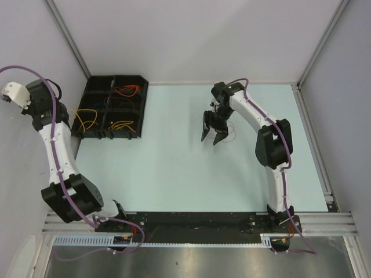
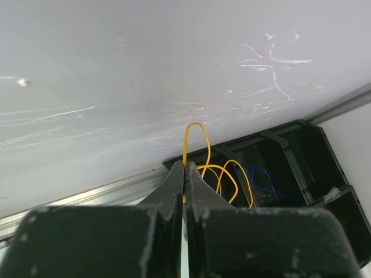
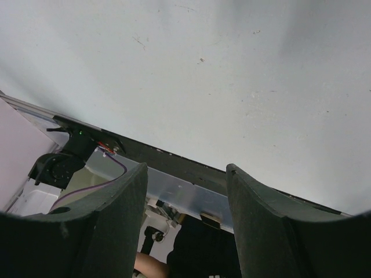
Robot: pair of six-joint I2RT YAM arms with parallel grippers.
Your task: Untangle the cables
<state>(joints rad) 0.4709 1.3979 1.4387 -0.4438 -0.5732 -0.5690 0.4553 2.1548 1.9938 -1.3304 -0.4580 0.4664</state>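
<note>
L gripper (image 2: 184,168): fingers pressed together, yellow cable (image 2: 194,130) pinched at the tips. Its loop is carried up and ahead toward the tray (image 2: 301,150), where other cables (image 1: 126,90) are kept. R gripper (image 3: 186,171): fingers spread, nothing held, well apart mid-table. L arm is judged nearer.

Yellow cable (image 2: 186,142) end hidden inside left tool (image 2: 184,172).

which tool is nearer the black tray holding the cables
Left. The left tool sits just off the tray's left side, shut on a yellow cable; the right tool hangs open over the table, well to the tray's right.
</note>
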